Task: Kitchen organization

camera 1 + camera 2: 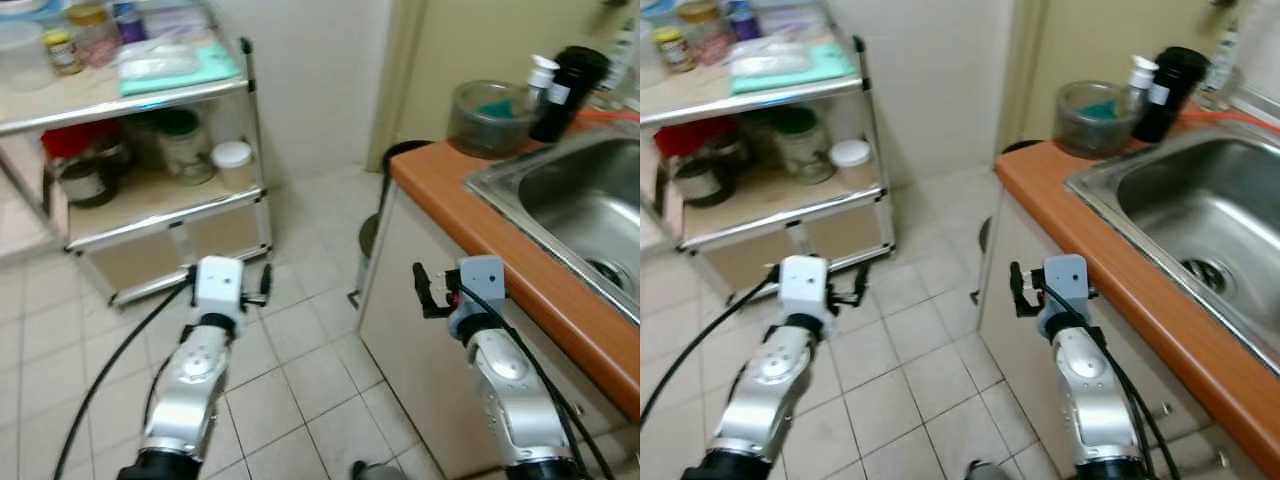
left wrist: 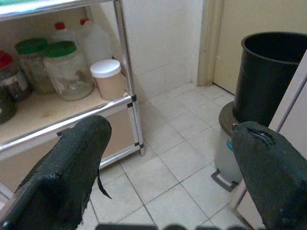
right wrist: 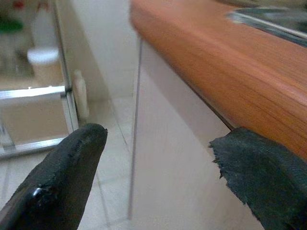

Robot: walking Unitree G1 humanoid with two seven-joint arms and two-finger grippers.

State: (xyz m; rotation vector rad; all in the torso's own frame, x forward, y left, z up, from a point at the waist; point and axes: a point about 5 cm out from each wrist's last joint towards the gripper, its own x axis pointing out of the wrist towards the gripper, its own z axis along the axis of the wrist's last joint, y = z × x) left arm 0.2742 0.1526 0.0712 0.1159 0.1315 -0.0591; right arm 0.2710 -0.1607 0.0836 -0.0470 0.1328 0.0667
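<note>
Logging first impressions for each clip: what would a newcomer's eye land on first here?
Probably the two silver arms raised in the foreground, the left claw and right claw both open and empty above the tiled floor. Next, the orange countertop with its steel sink on the robot's right, and the metal shelf rack crowded with jars on its left.

Open tiled floor [image 1: 300, 370] ahead of you, shelf rack [image 1: 252, 140] at its left edge, counter [image 1: 470, 235] corner and bin [image 2: 268, 76] blocking your right.
</note>
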